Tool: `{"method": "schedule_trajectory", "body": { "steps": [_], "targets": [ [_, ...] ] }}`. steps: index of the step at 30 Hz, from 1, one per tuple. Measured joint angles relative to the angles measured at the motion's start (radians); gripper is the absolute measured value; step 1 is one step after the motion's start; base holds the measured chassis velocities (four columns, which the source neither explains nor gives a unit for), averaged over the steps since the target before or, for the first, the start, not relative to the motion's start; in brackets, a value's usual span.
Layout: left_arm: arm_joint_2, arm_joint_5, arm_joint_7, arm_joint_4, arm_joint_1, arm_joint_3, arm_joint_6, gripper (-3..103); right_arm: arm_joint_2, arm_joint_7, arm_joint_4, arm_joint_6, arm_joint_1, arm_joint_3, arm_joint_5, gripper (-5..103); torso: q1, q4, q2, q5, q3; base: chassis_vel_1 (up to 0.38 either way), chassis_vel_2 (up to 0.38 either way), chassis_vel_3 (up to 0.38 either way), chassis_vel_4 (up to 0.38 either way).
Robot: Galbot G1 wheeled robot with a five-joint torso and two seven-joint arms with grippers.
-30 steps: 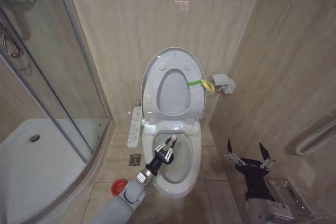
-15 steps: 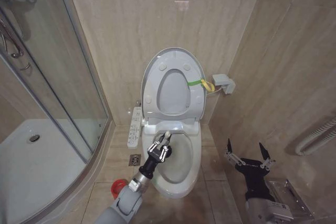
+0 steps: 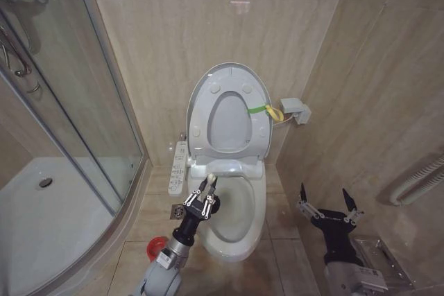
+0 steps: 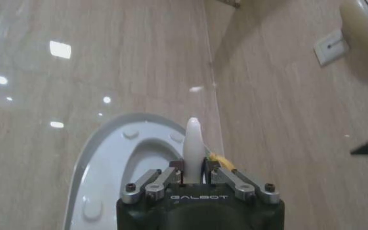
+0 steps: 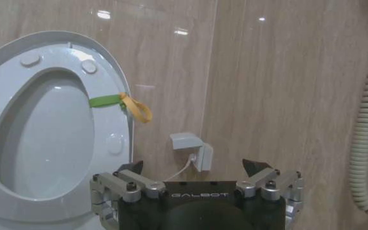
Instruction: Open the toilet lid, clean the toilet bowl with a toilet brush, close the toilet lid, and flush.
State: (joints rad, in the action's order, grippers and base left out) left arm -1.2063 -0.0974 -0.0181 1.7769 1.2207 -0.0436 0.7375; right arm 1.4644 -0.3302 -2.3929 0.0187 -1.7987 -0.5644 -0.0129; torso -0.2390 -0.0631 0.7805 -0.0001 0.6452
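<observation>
The toilet lid [image 3: 239,74] stands upright against the wall, its yellow-green strap [image 3: 267,110] hanging at one edge. Below it the white toilet bowl [image 3: 241,207] lies uncovered. My left gripper [image 3: 206,194] hovers over the bowl's left rim, shut on the toilet brush's white handle [image 3: 210,182], whose tip pokes out past the fingers. The brush head is hidden. In the left wrist view the handle [image 4: 192,139] rises between the closed fingers [image 4: 171,168], with the lid [image 4: 104,158] behind. My right gripper [image 3: 329,202] waits open at the right, facing the wall right of the lid [image 5: 56,40].
A red brush holder [image 3: 157,245] sits on the floor left of the toilet, near a floor drain [image 3: 177,211]. A control panel [image 3: 179,168] flanks the bowl. The glass shower screen [image 3: 76,102] and its tray [image 3: 41,206] stand left. On the right wall are a small box [image 3: 296,110] and a hose [image 3: 416,185].
My left gripper has moved the brush from over the middle of the bowl leftward to its left rim. The right arm has stayed still.
</observation>
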Motion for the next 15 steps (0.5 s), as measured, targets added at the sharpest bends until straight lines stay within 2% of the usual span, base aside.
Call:
{"method": "schedule_trajectory", "body": {
  "steps": [7, 15],
  "targets": [
    [0.015, 0.045, -0.024, 0.137, 0.113, -0.06, -0.01, 20, 0.0, 0.0, 0.0, 0.0, 0.0, 0.0, 0.0, 100, 0.0, 0.0002, 0.0, 0.0, 0.0, 0.0, 0.0, 0.0, 0.0],
    [0.012, 0.061, -0.058, 0.224, 0.203, -0.147, -0.009, 20, 0.0, 0.0, 0.0, 0.0, 0.0, 0.0, 0.0, 100, 0.0, 0.0002, 0.0, 0.0001, 0.0, 0.0, 0.0, 0.0, 0.0]
  ]
}}
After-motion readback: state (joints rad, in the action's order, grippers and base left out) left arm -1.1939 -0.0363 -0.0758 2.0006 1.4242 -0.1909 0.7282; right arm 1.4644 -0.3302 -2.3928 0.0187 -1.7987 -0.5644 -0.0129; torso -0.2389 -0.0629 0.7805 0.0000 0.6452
